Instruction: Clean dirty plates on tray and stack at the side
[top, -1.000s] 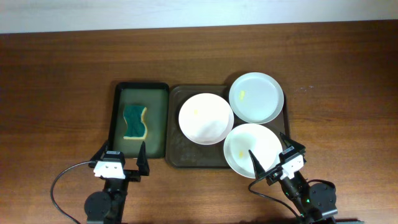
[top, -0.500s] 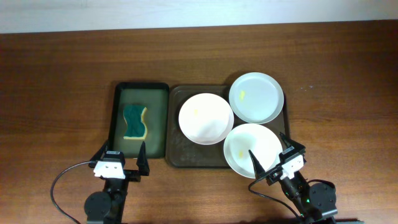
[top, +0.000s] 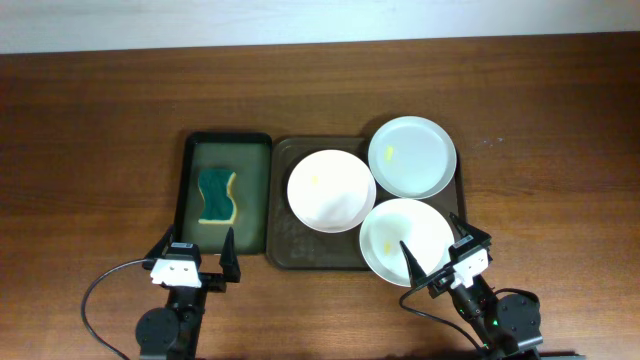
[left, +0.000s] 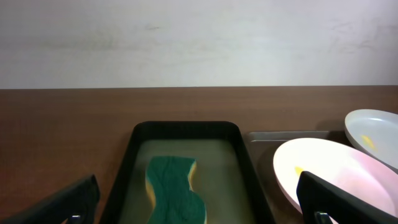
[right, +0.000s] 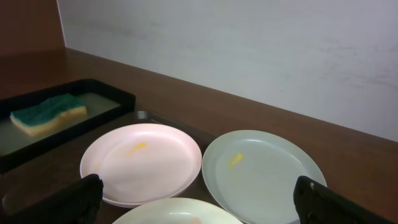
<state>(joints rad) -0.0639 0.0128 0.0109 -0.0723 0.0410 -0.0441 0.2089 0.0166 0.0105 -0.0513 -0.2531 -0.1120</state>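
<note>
The tray (top: 290, 243) lies at the middle of the table (top: 100, 120), toward its near edge. The narrower tray (top: 187, 190) lies just beside the tray's left edge, long sides parallel. The sponge (top: 217, 196) lies in the narrower tray, near its middle. Three plates rest on the tray:
- the left plate (top: 331, 190) at the middle, toward the left edge;
- the far plate (top: 411, 157) over the far right corner;
- the near plate (top: 405, 242) over the near right corner.

The left plate touches both others.

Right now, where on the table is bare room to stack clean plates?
Bare wood of the table lies right of the brown tray, and left of the black tray with the sponge. A strip behind both trays is free. The brown tray is crowded: three plates fill it except its near-left corner.
</note>
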